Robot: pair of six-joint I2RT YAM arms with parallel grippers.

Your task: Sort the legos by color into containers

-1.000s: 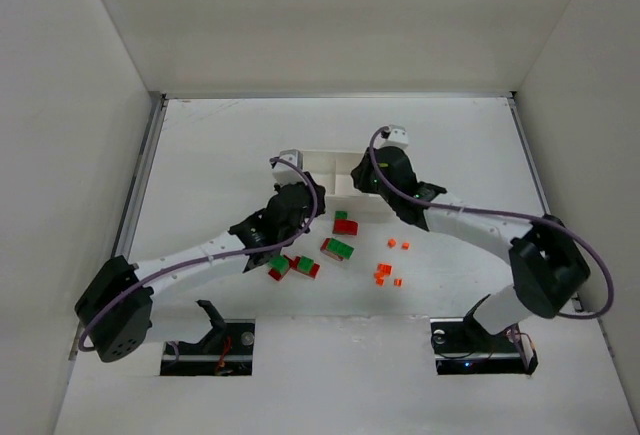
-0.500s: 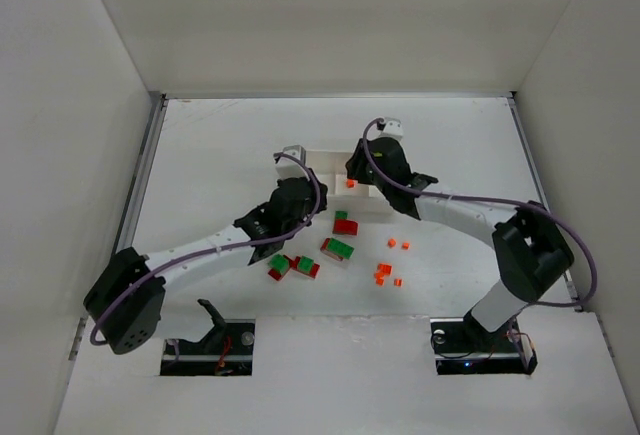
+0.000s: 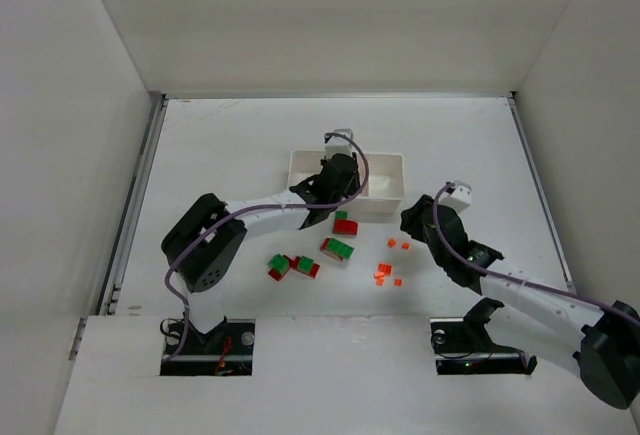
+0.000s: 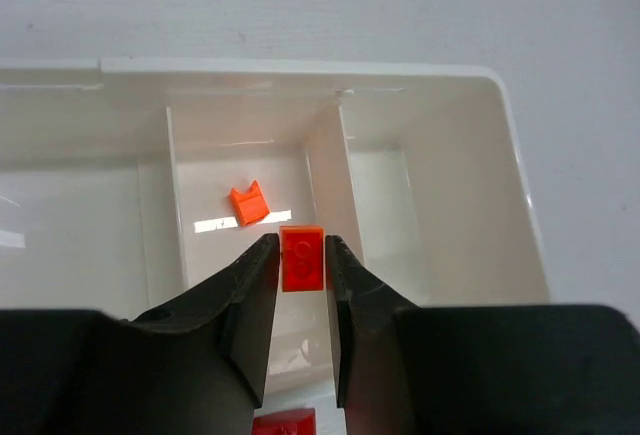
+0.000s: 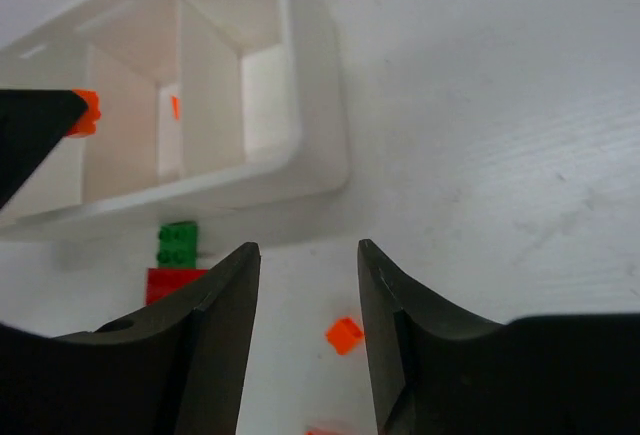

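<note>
Left jaws hang over the tray [image 4: 300, 67], closed on a tiny orange piece [image 4: 302, 259]. The piece sits above the middle compartment. A sorted bit [image 4: 249, 203], also orange, lies in the middle one.

If it's let go here it should drop into the middle compartment. It's small enough that it could also cling to one jaw. No nudge toward the middle compartment before release looks needed.

Red-green bricks [image 3: 337, 248] and loose bits [image 3: 383, 271] lie unsorted on the worktop near the tray.

Right jaws are open and empty, over the worktop by the tray's right end. A stray bit [image 5: 344, 335] shows between them, nearer one jaw.

Risk: an off-centre descent flicks it away. A reach toward the tray now could hit the left arm [image 3: 270, 217].
</note>
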